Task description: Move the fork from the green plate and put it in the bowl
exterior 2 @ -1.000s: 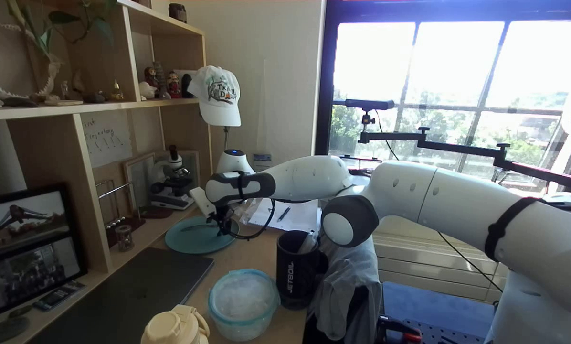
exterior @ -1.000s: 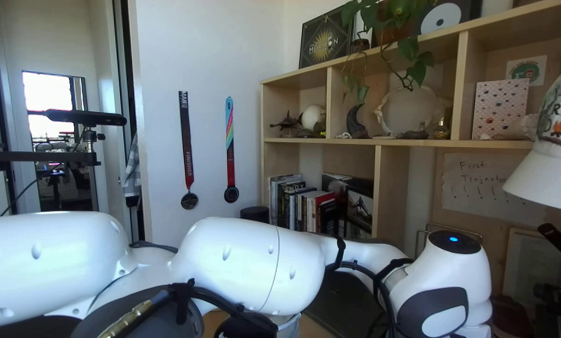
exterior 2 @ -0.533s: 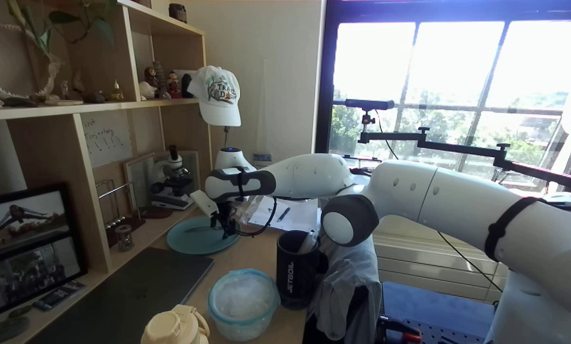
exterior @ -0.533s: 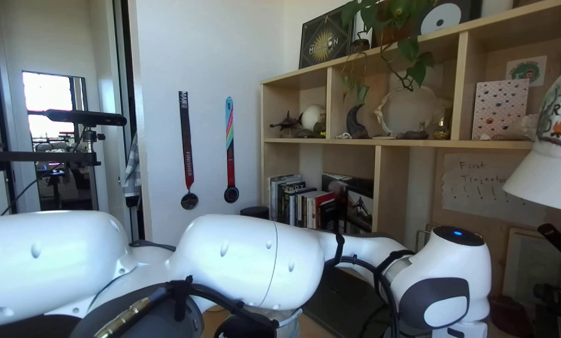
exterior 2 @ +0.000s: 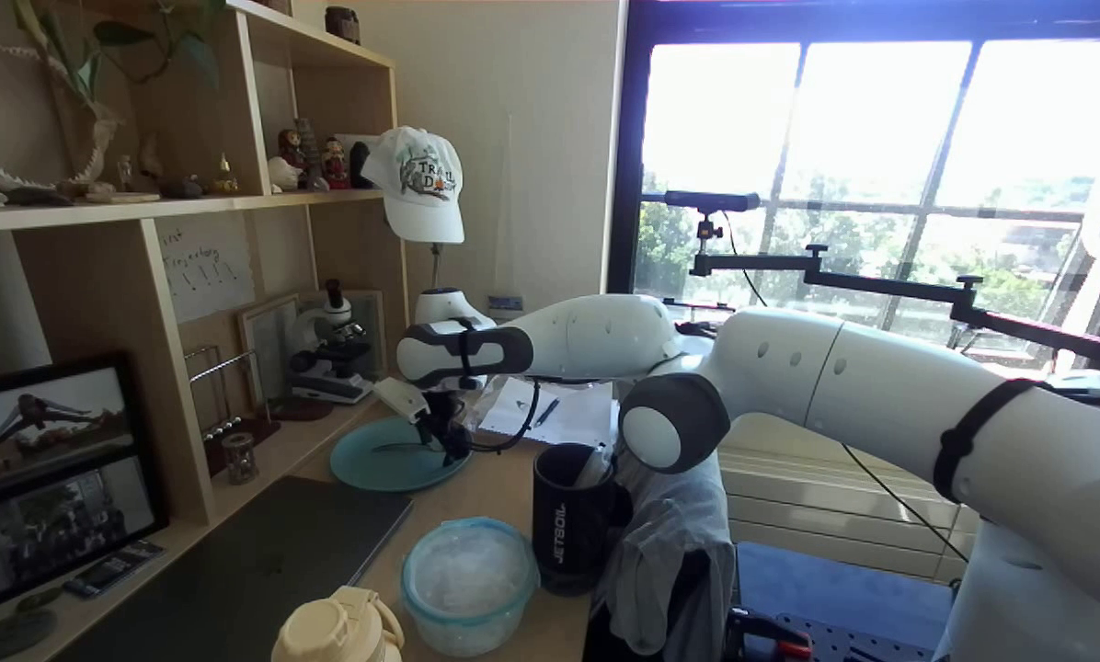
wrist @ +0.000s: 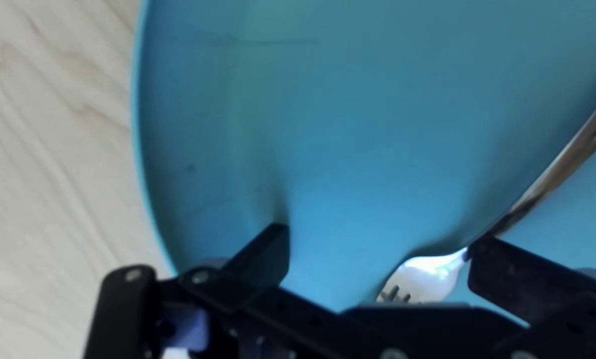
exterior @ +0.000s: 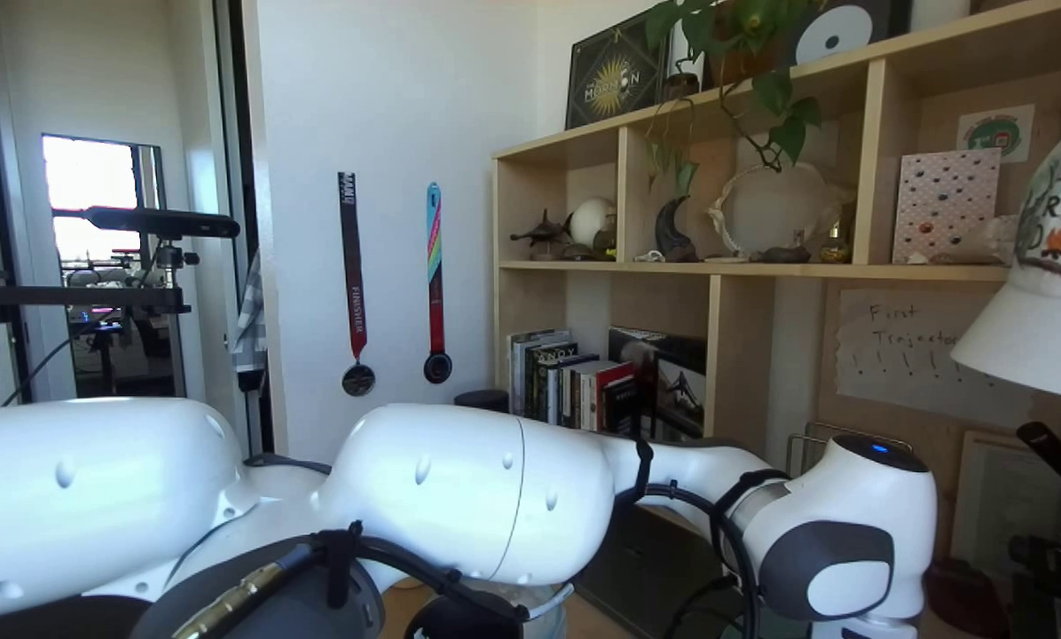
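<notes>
Closing now could skid the fork (wrist: 542,187), lying on the green plate (wrist: 358,149) at lower right of the wrist view, or miss it, since jaws are wide and one overlaps its neck, can't tell if above or beside.

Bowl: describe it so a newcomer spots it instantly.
In an exterior view, find the wooden desk beside the shelves. Toward the camera, between the cream bottle and the black cup, sits the round bowl. Unlike either, it has translucent sides and a light blue rim.
</notes>
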{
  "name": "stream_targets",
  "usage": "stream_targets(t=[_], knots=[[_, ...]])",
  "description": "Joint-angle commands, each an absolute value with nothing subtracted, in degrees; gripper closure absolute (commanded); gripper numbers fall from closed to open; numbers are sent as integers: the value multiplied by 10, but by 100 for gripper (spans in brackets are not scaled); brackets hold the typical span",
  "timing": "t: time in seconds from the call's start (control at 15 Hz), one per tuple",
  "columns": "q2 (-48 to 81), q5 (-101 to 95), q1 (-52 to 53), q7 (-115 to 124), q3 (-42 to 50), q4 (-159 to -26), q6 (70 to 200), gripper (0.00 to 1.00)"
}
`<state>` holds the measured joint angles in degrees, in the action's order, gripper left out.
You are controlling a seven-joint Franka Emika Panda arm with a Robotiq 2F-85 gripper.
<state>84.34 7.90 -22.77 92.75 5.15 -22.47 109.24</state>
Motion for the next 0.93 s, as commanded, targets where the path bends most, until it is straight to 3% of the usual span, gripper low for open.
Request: stream_targets(t=[0.0,0.87], knots=[[843,80,-232,950,42,-221,1096,0],[819,106,-261,997,4,-227,1100,0]])
